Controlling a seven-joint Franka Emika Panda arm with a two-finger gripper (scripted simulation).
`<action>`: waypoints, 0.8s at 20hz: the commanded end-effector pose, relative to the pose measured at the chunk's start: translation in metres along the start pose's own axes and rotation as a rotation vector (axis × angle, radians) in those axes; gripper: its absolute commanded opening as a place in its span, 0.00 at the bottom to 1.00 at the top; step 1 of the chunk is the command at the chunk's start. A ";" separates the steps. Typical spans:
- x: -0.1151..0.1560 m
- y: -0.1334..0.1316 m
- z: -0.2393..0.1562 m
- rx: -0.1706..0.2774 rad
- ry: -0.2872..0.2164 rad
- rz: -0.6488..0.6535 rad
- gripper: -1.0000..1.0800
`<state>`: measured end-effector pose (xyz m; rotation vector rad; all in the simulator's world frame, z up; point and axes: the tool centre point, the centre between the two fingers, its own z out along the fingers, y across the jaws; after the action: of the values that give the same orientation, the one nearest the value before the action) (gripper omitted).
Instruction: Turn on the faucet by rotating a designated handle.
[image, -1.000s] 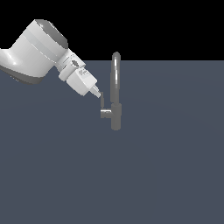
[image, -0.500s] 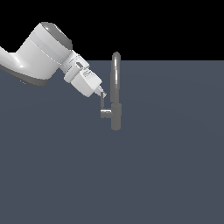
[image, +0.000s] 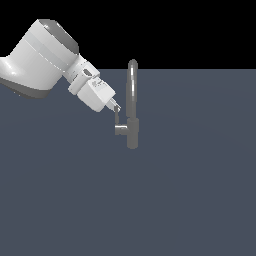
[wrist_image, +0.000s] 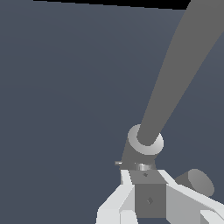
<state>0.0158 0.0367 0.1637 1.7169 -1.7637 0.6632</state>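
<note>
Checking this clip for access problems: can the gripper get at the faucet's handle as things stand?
Probably yes. The gripper is already at the top of the handle, on the exterior view's left of the faucet, with nothing between them. Whether the jaws are closed on it is unclear.

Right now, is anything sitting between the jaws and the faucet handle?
Nothing visible does. In the exterior view the gripper is right at the upper end of the handle, which rises from a short stub on the faucet. The wrist view shows the handle between the fingers, with no other object around.
</note>
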 end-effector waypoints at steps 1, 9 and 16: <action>0.002 0.009 -0.001 -0.004 0.000 0.001 0.00; 0.003 0.022 -0.004 0.005 0.001 0.003 0.00; -0.005 0.045 0.004 0.001 0.001 0.002 0.00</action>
<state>-0.0171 0.0383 0.1680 1.7197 -1.7765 0.6829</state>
